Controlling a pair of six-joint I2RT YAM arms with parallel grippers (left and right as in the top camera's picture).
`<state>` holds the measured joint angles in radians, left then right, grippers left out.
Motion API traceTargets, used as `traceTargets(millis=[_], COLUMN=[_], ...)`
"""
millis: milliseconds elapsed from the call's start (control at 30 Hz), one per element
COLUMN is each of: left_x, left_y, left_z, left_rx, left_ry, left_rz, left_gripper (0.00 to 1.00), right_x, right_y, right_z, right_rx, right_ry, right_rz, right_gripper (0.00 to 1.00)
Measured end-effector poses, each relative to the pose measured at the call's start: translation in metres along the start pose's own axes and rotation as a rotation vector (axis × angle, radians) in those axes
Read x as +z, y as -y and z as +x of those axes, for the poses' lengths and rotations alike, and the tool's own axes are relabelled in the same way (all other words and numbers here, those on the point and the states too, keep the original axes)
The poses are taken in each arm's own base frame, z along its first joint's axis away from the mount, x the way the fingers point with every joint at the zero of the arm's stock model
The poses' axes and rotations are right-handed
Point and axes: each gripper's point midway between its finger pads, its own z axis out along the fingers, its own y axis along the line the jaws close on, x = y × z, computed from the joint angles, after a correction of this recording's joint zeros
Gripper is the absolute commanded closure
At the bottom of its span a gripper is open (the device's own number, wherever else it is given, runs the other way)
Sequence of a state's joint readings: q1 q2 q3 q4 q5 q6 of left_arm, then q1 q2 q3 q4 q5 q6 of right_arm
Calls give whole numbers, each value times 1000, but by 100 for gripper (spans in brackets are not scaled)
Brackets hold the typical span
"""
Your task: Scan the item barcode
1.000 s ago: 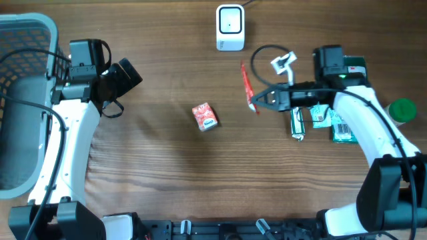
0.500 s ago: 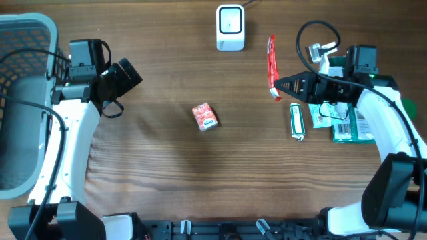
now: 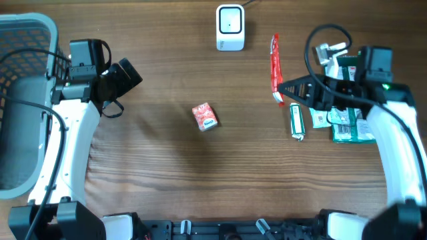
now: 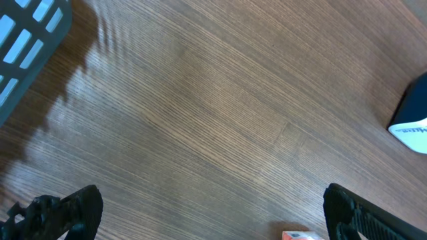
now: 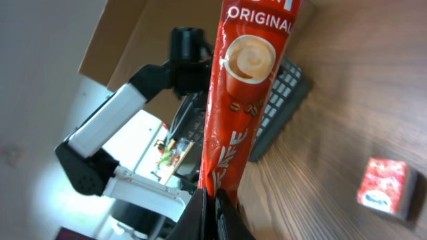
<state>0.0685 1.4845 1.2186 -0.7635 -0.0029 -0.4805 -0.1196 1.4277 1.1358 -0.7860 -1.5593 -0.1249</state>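
The pickup looks done and the scan itself is still ahead. The right gripper (image 3: pixel 283 92) is pressed tight on the lower end of the red coffee sachet (image 3: pixel 274 61), which seems lifted clear of the table (image 3: pixel 167 173). In the overhead view, the sachet runs from the claw tip toward 12 o'clock. The scanner (image 3: pixel 230 27) sits at the table's 12 o'clock edge, near the sachet at about its 10 o'clock, apart from it. No barcode shows on the face seen from the right wrist, so I judge the sachet must still be carried to the scanner window and perhaps turned. The left gripper (image 3: pixel 127 75) hangs spread wide and empty at 9 o'clock, beside the basket (image 3: pixel 20 33).
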Motion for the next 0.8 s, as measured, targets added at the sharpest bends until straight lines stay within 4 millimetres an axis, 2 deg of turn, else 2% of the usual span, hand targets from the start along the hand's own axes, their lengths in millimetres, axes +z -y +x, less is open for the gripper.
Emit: traceTargets(millis=[267,467,633,800], left_x=[0,0,0,0], left_y=[0,0,0,0], left_z=[0,0,0,0], left_rx=[0,0,0,0], left_ry=[0,0,0,0], left_rz=[0,0,0,0], left_gripper=[0,0,0,0], right_x=[-1,-2,-2,-2], right_y=[-90,-151,-183,-197], right_z=[14,29,36,29], right_rx=[-243,-550,-771,-849], right_ry=[3,7,10,12], right_rz=[0,0,1,0], right_gripper=[96,96,96,96])
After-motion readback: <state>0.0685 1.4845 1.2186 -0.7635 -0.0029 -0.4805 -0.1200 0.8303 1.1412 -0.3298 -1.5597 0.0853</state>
